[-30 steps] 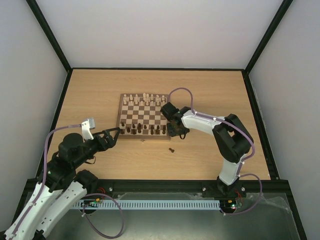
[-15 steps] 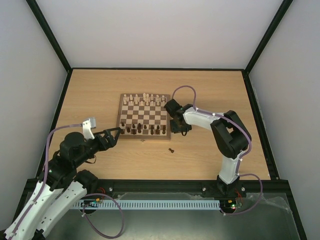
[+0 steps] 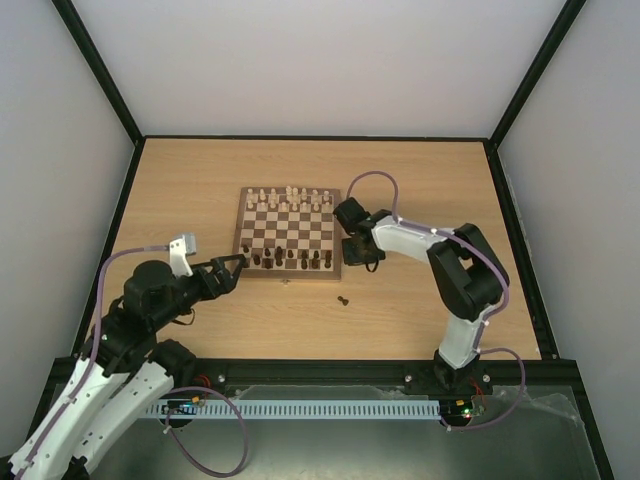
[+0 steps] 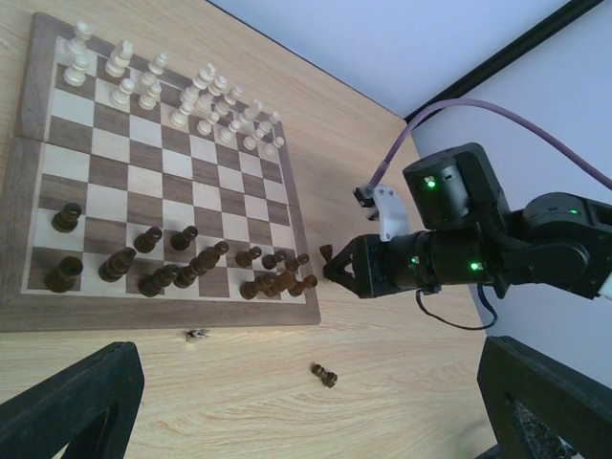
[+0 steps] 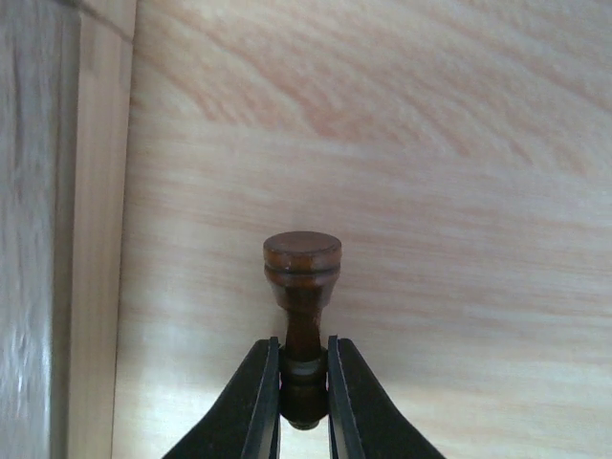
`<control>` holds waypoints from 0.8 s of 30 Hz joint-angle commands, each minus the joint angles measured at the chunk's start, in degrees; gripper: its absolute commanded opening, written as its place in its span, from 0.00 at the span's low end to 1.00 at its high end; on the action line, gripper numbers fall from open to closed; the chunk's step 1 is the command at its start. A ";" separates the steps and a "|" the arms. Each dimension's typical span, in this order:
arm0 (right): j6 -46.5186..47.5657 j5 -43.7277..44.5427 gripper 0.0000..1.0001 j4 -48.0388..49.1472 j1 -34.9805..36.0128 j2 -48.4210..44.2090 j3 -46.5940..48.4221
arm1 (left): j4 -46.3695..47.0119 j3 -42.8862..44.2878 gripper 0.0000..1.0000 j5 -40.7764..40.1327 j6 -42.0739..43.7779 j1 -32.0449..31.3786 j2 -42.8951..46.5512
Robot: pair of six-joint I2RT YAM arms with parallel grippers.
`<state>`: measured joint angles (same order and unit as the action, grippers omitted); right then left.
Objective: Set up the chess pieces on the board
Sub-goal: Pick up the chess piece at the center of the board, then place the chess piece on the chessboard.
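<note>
The board lies mid-table, with dark brown chess pieces crowded on its near two rows. They also show in the left wrist view. My right gripper is just off the board's right near corner, shut on a dark brown piece whose round base points away from the fingers. One more dark piece lies on its side on the table and shows in the left wrist view. My left gripper is open and empty at the board's left near corner.
Cream-white chessmen stand on the board's far two rows. A tiny metallic bit lies on the table just in front of the board. Light wood tabletop runs to black frame posts and white walls.
My right gripper has shifted slightly away from me along the board's right edge with the dark piece held. The left arm has barely moved.
</note>
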<state>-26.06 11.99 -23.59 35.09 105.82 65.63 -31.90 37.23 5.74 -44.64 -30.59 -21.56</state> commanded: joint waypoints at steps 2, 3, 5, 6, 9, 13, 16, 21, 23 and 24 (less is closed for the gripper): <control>0.59 -3.08 0.03 -3.12 -0.27 -13.17 -4.17 | 4.09 -1.00 0.99 5.36 1.62 -0.15 -2.84; 0.95 -5.83 0.03 -3.48 -0.21 -16.08 -4.76 | 4.91 -1.15 0.99 6.87 1.97 -0.17 -3.75; 1.77 -10.20 0.04 -4.67 0.17 -22.38 -6.23 | 7.06 -1.90 0.99 11.61 2.54 -0.16 -5.15; 2.02 -12.02 0.04 -5.49 0.30 -24.89 -6.70 | 8.23 -2.40 0.99 13.45 2.53 -0.15 -5.62; 3.35 -19.96 0.04 -7.40 1.04 -31.03 -8.38 | 12.39 -4.72 0.99 19.70 2.01 -0.17 -6.80; 4.33 -29.32 0.04 -7.91 4.27 -36.50 -10.69 | 19.58 -7.73 0.99 30.62 -0.60 -0.15 -7.59; 4.02 -32.10 0.04 -8.09 7.84 -37.83 -11.14 | 22.83 -9.19 0.99 36.34 -2.79 -0.17 -7.71; 4.19 -31.65 0.04 -6.98 17.31 -37.19 -10.02 | 25.39 -12.42 0.99 44.73 -6.99 -0.17 -8.36; 4.39 -30.12 0.04 -6.54 20.62 -36.58 -9.52 | 26.46 -14.07 0.99 47.27 -9.48 -0.17 -7.70; 4.67 -29.35 0.04 -6.35 21.90 -36.35 -9.32 | 27.13 -15.24 0.99 48.27 -10.97 -0.17 -7.13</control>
<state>-22.70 -17.43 -28.53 52.45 68.79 55.11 -9.08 25.10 44.91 -49.78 -30.59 -29.69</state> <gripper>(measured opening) 0.108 0.988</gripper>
